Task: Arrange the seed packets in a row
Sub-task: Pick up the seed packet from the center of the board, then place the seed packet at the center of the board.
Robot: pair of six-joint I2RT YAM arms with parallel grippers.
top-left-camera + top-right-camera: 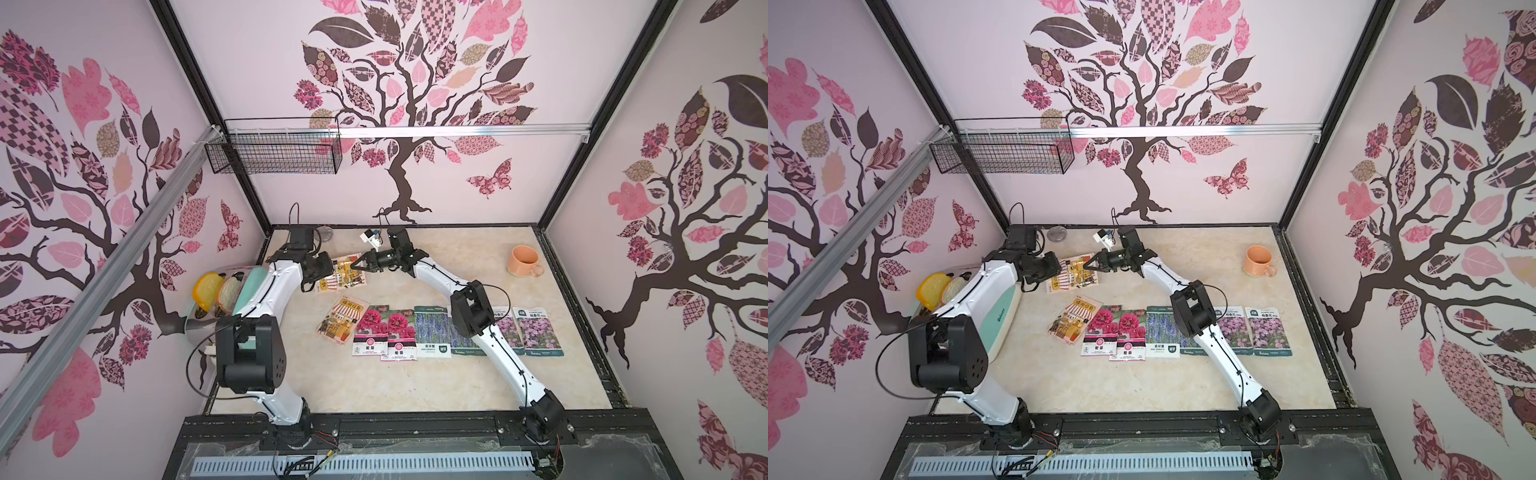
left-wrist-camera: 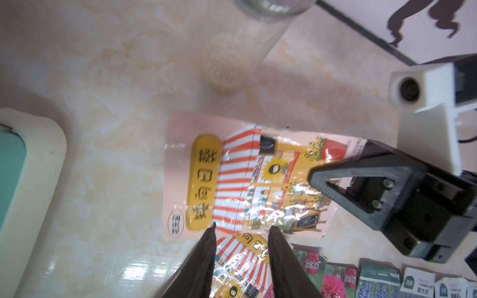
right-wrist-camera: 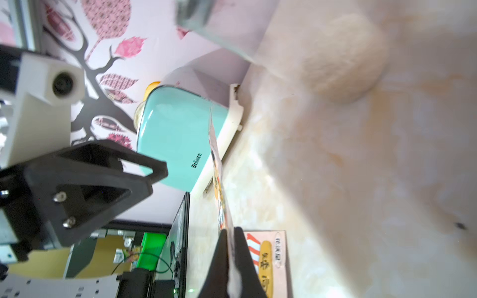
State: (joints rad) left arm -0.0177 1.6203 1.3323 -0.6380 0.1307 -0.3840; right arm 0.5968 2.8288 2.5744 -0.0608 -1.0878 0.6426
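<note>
An orange cartoon-shop packet (image 2: 232,180) is found at the far left-centre of the table (image 1: 395,386), apart from the row. Its right edge is clamped between the jaws of the right gripper (image 3: 231,231). The left gripper (image 2: 241,227) is placed at the packet's left side with its jaws apart; contact cannot be told. Nearer, seven packets are laid side by side: a tilted orange packet (image 1: 343,318), two red-pink packets (image 1: 371,330), two lavender packets (image 1: 432,332), one partly hidden by the right arm, and two pink-purple packets (image 1: 538,332).
</note>
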